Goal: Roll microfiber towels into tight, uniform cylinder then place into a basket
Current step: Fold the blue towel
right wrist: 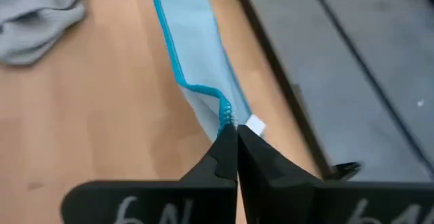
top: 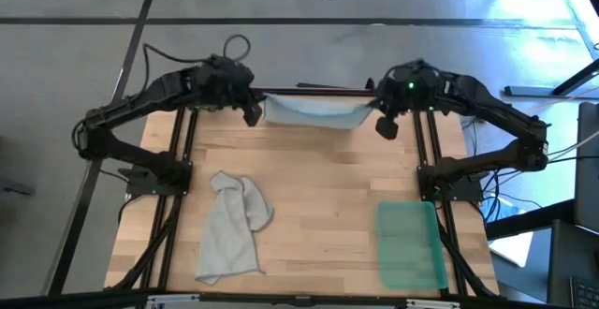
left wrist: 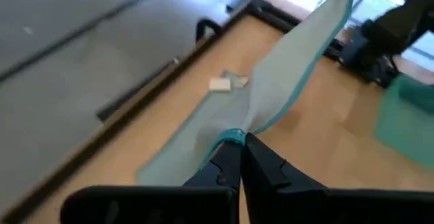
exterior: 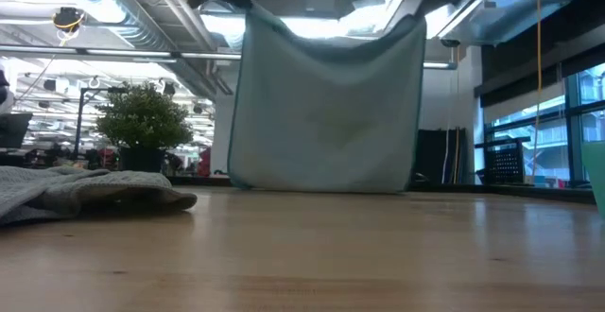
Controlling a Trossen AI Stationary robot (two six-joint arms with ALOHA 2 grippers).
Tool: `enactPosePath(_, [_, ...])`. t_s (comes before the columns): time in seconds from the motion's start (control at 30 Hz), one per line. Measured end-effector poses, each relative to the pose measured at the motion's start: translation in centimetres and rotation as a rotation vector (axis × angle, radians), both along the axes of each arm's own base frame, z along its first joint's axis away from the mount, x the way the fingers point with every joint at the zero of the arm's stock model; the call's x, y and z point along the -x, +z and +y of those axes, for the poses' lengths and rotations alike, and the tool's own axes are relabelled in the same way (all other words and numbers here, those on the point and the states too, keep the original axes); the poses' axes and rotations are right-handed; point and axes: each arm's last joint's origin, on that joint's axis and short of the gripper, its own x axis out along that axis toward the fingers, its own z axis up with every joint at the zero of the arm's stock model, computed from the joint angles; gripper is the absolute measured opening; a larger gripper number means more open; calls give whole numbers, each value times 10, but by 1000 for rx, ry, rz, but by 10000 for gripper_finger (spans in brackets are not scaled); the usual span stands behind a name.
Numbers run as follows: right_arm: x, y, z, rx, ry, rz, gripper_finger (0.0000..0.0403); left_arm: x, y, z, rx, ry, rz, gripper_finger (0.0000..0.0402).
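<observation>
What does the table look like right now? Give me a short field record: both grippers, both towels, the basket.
left gripper: shut on blue towel's corner
right gripper: shut on its other top corner
blue towel: hanging spread between both grippers at the table's far edge
grey towel: crumpled on the table, left near side, untouched
basket: right near side, nothing seen in it
</observation>
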Motion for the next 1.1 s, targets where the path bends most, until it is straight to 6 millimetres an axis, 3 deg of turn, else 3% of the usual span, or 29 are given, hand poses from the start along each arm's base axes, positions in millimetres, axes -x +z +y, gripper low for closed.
enactPosePath(0.4, [-19, -64, 47, -237, 75, 99, 0, -33, -45, -55, 273, -19, 269, 0])
enactPosePath(0.73, [-30, -127, 81, -358, 107, 90, 0, -69, -94, -89, 370, -51, 517, 0])
enactPosePath(0.9, [-26, -143, 93, -406, 92, 124, 0, -83, -118, -100, 381, -48, 610, 0])
enactPosePath(1.1, [-21, -152, 102, -409, 83, 166, 0, -83, -129, -107, 406, -11, 687, 0])
